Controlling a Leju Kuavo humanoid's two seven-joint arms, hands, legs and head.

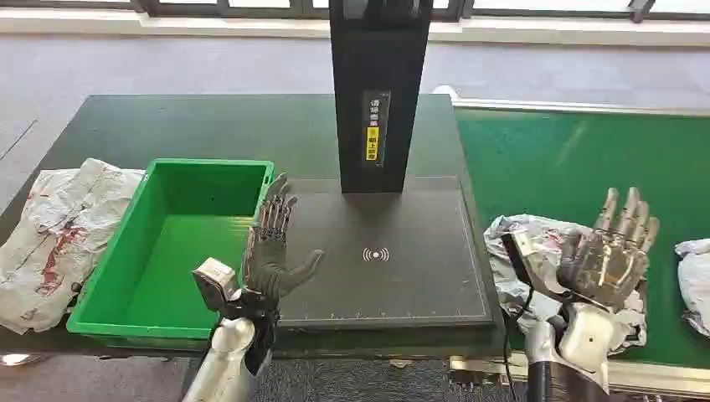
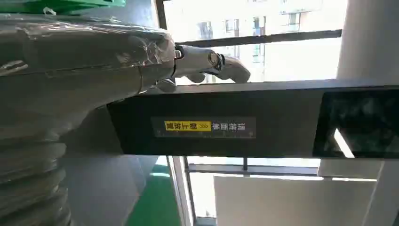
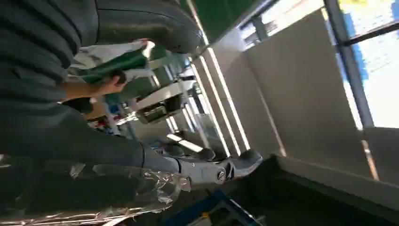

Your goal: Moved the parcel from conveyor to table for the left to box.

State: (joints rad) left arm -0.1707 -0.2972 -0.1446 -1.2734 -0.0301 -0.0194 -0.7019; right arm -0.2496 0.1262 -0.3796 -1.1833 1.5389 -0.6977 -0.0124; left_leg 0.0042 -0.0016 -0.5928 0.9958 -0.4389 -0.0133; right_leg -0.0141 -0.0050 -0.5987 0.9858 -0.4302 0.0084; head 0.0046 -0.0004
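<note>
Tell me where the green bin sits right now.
In the head view the green bin sits on the table's left half, between a crumpled parcel and the dark scanner plate, with the left hand at its right wall.

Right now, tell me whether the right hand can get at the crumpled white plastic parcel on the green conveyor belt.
Probably yes: the right hand hovers open directly above the crumpled white plastic parcel on the green conveyor belt, with nothing between them.
</note>
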